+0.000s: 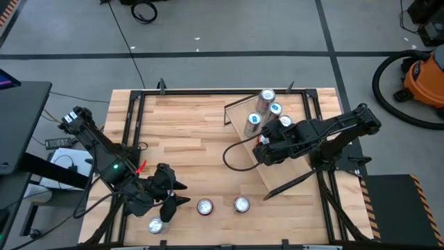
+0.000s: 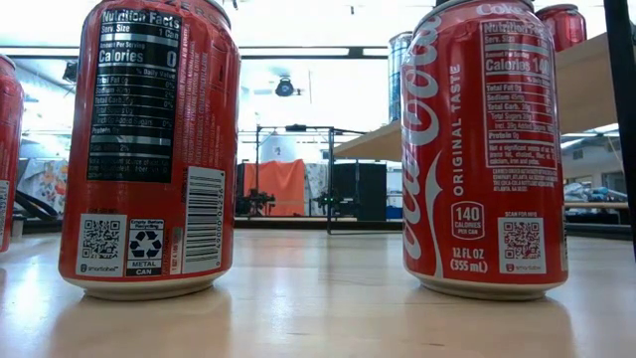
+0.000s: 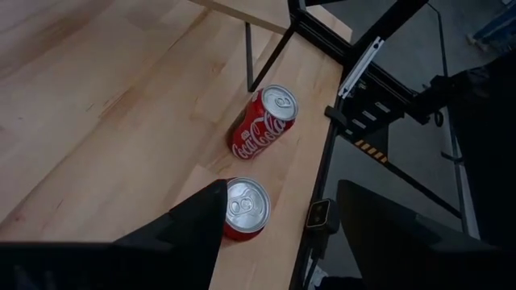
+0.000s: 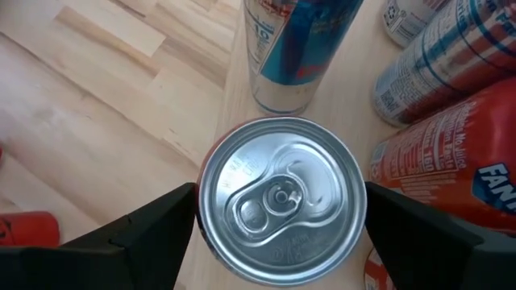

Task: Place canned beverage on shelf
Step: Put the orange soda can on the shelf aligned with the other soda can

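The shelf (image 1: 297, 164), a light plank on black rails, stands at the table's right. Several cans (image 1: 267, 98) stand upright on it. My right gripper (image 1: 266, 150) is open above the shelf's left edge, slanting down. A silver-topped can with a red wall (image 4: 278, 197) stands between its fingers. My left gripper (image 1: 175, 195) hangs open and empty over the near left of the table. Its own view shows two red cola cans (image 3: 246, 207) (image 3: 266, 121) standing on the tabletop below it. My right gripper has one finger (image 4: 165, 229) on each side of the can's upper wall (image 4: 203, 234), coming from above. Whether the fingers touch the wall I cannot tell. The can stands upright by the shelf's edge (image 4: 234, 97); its base is hidden by its own top.
Three cans (image 1: 205, 206) (image 1: 241, 204) (image 1: 155, 225) stand along the table's near edge. Two of them fill the low view (image 2: 149, 149) (image 2: 487, 149). A blue-and-silver can (image 4: 294, 48) and an orange can (image 4: 451, 173) stand close around the one between my right fingers. Black frame rails (image 1: 132, 118) border the table.
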